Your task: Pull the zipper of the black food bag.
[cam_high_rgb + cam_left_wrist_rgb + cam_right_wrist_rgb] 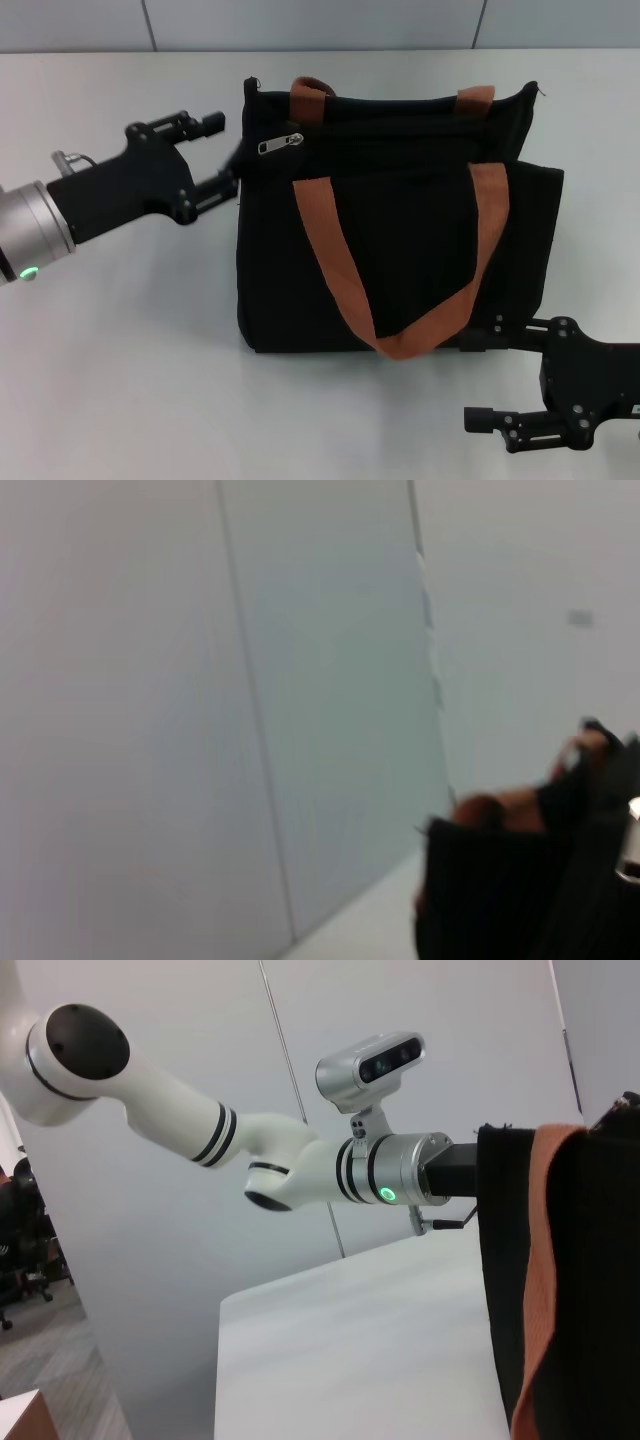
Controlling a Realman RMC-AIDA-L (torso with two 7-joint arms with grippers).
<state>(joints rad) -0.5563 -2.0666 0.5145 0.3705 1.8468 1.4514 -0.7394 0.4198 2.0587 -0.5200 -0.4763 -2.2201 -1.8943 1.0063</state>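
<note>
The black food bag (400,230) stands in the middle of the white table (120,340), with rust-orange handles. Its silver zipper (281,144) pull lies near the bag's upper left corner. My left gripper (228,148) is open at the bag's upper left edge, a short way left of the zipper; one finger is close to the bag's side. My right gripper (470,380) is open by the bag's lower right corner, its upper finger at the bag's bottom edge. The bag also shows in the left wrist view (500,890) and the right wrist view (590,1290); the zipper pull is visible at the right edge of the left wrist view.
A grey panelled wall (320,25) runs behind the table. The right wrist view shows my left arm (300,1170) reaching to the bag, and the table's edge (225,1360) with floor beyond.
</note>
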